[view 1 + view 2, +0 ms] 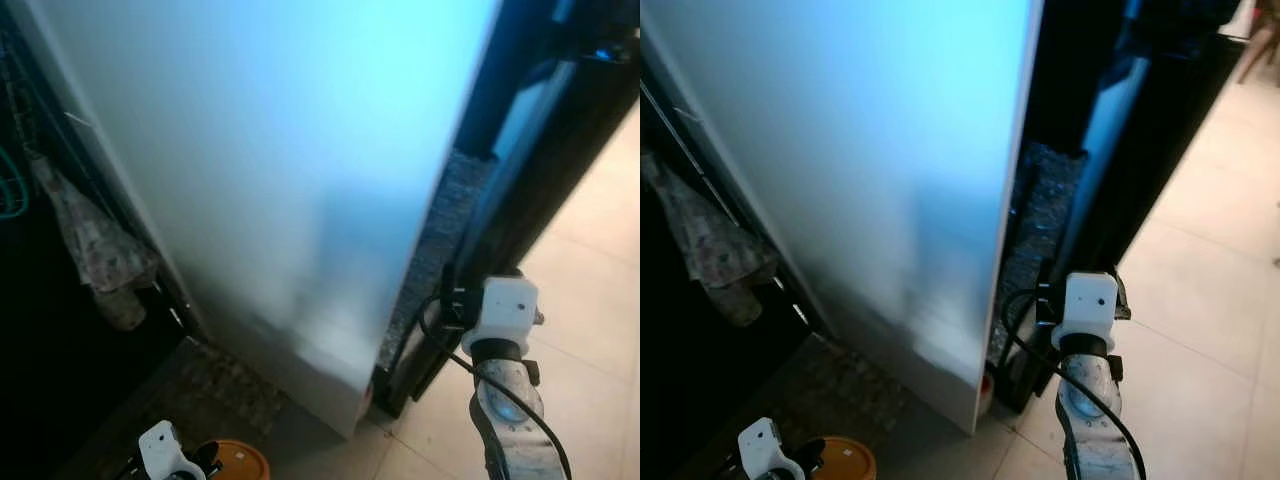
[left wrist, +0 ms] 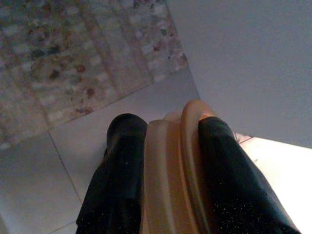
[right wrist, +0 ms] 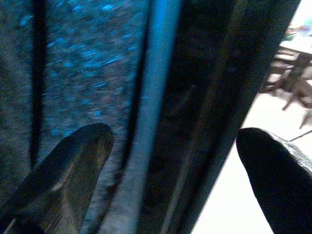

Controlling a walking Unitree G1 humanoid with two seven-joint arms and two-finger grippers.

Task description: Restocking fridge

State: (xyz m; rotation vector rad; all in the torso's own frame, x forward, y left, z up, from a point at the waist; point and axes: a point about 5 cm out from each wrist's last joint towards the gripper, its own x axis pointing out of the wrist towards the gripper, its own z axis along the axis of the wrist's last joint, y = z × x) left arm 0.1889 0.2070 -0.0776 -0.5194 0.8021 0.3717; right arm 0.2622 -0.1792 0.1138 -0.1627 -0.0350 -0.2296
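A tall pale fridge panel (image 1: 270, 150) stands in front of me, lit blue. Low at the left, my left gripper (image 2: 168, 127) is shut on a round orange-tan container (image 2: 168, 175), whose orange top (image 1: 238, 462) sits beside the white wrist. My right arm (image 1: 505, 320) reaches toward the dark gap at the panel's right edge. In the right wrist view my right gripper (image 3: 175, 146) is open, with nothing between its fingers. It faces a dark frame and a blue-lit strip (image 3: 146, 97).
A speckled stone strip (image 1: 440, 240) and a dark cabinet (image 1: 560, 130) flank the fridge on the right. A patterned cloth bag (image 1: 100, 250) hangs in the dark space at the left. A patterned mat (image 1: 215, 385) lies at the fridge's foot, with pale tiled floor (image 1: 590, 300) to the right.
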